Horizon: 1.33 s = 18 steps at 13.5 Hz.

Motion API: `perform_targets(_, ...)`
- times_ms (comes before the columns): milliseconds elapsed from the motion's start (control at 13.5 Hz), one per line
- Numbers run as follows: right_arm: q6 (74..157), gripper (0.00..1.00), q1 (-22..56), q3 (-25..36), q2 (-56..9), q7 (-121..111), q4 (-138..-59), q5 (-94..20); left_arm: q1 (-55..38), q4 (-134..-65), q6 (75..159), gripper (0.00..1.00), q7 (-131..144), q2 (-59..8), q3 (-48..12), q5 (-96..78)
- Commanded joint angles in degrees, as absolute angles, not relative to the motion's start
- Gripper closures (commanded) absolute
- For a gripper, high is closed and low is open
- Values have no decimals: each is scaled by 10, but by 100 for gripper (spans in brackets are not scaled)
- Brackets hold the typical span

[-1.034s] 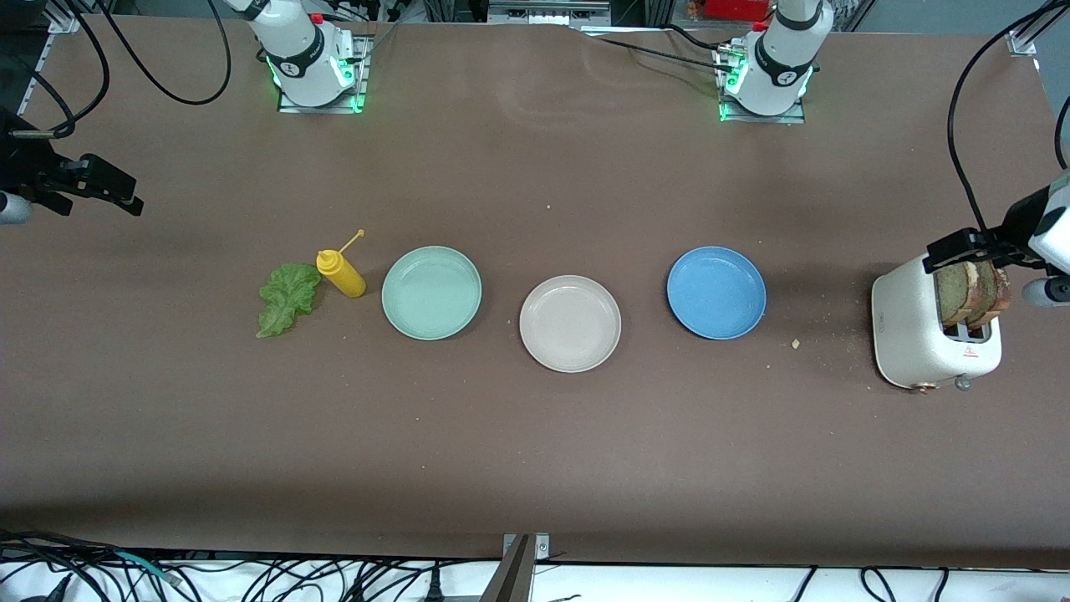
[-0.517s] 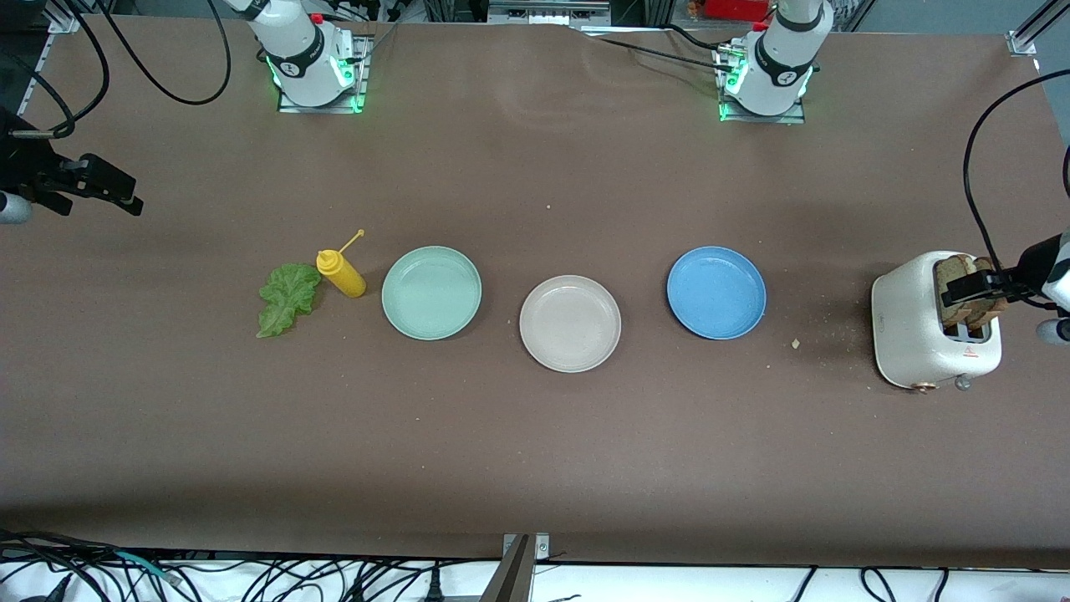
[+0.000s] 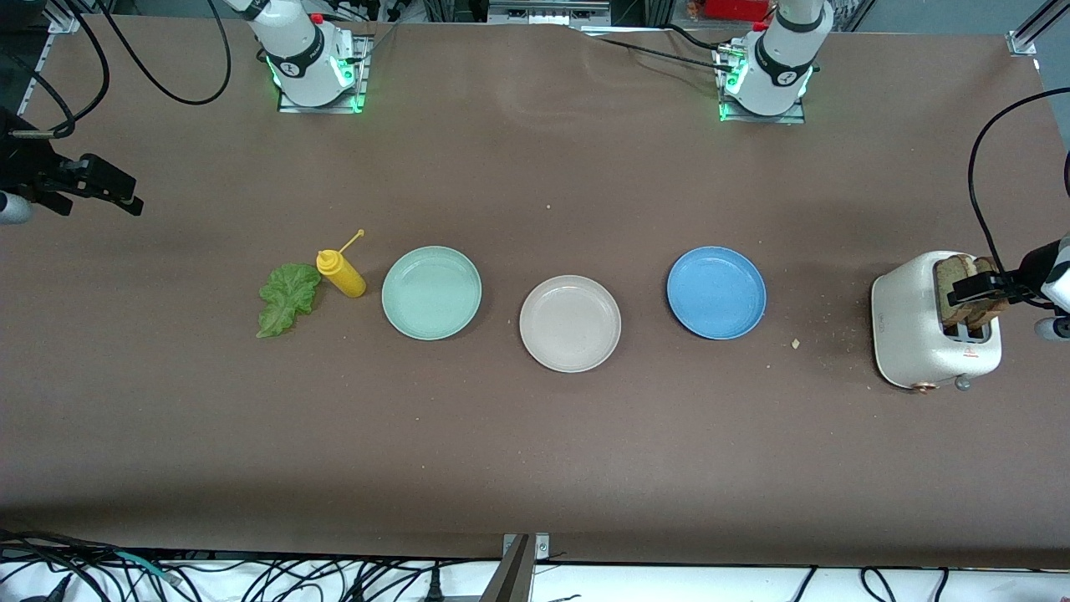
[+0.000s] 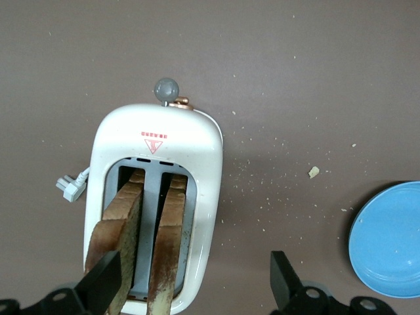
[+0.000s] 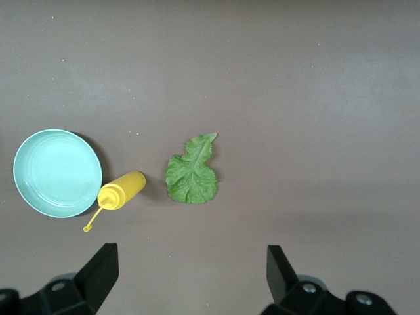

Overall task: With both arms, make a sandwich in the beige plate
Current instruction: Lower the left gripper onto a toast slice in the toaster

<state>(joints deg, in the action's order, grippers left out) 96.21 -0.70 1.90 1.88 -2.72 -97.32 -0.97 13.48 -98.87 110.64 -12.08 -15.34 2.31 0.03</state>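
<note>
Front view: brown bench (image 3: 535,451) w/ three plates in a row. Beige plate (image 3: 570,323) sits empty in the middle, slightly nearer the camera, btwn mint-green plate (image 3: 431,293) and blue plate (image 3: 716,293). Lettuce leaf (image 3: 287,298) lies just beside a yellow squeeze bottle (image 3: 341,273), toward the right arm's end. White toaster (image 3: 933,332) at the left arm's end holds two bread slices (image 3: 970,288) upright. Left gripper (image 3: 980,286) is over the toaster; right gripper (image 3: 92,188) waits over bare bench.

Left wrist view: fingers (image 4: 103,283) spread apart, one at a slice; nothing gripped.

Right wrist view: fingers (image 5: 100,269) spread apart, empty, above leaf and bottle.
</note>
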Motion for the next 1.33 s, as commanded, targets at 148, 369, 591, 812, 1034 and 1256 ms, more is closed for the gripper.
perform_targets(148,952,0,-11,17,20,-25,-965,-11,138,-1045,1157,0,-134,-142,18,11)
perform_targets(369,952,0,-11,17,20,-25,-965,-11,144,-1055,1161,0,-138,-142,18,11)
perform_targets(591,952,0,-11,17,20,-25,-965,-11,148,-1063,1166,2,-149,-142,18,11)
perform_targets(812,952,0,-11,17,20,-25,-965,-11,150,-1077,1182,20,-150,-143,19,12)
perform_targets(1034,952,0,-11,18,20,-25,-965,-11,157,-1077,1181,60,-150,-146,20,12)
perform_targets(1256,952,0,-11,17,20,-28,-965,-10,157,-1071,1181,100,-170,-147,19,59)
